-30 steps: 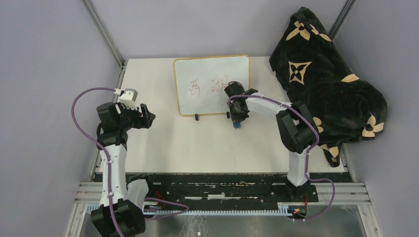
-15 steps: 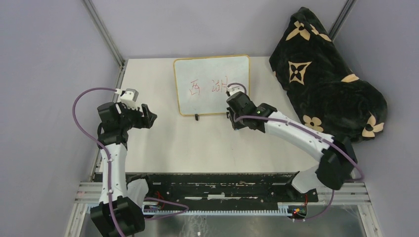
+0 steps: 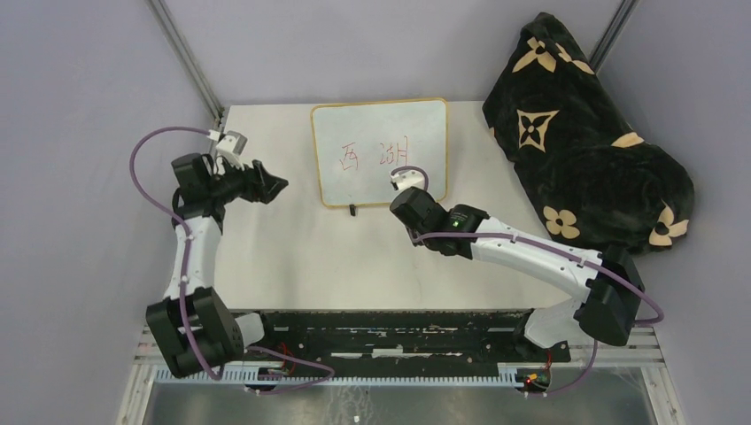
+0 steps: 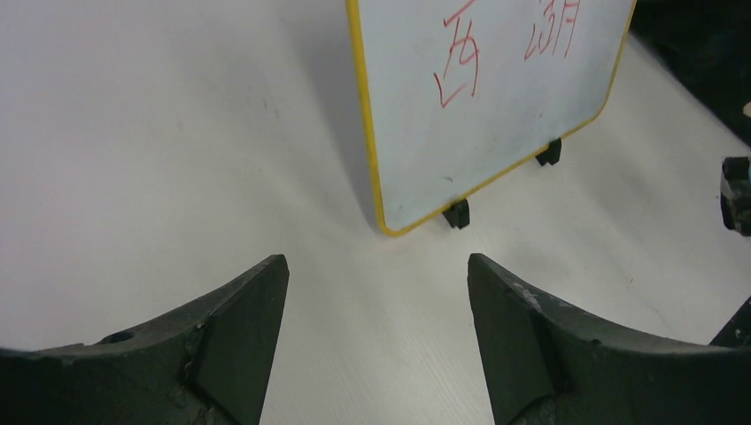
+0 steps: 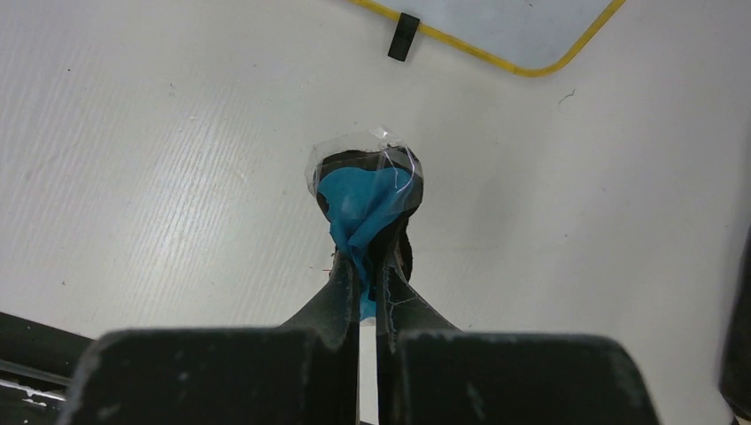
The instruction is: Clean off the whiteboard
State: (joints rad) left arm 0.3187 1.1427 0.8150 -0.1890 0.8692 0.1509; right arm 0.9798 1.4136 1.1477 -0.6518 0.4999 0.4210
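The whiteboard (image 3: 379, 150) stands upright at the back middle of the table, yellow-framed, with red handwritten characters on it. It also shows in the left wrist view (image 4: 478, 106), and its lower edge in the right wrist view (image 5: 522, 27). My right gripper (image 3: 409, 205) hovers just in front of the board's lower right part. Its jaws (image 5: 372, 257) are shut on a small blue wad (image 5: 367, 199) wrapped in clear film, above the tabletop and short of the board. My left gripper (image 3: 276, 186) is open and empty, left of the board and pointing at its lower left corner (image 4: 378, 261).
A black blanket with tan flower patterns (image 3: 584, 150) is heaped at the right side of the table. The board rests on small black feet (image 4: 456, 212) (image 5: 403, 35). Metal frame posts stand at the back corners.
My right gripper lifted the blue wad, and its arm swung round and shifted a little left. My left arm moved farther back and toward the board, its jaws opening slightly wider.
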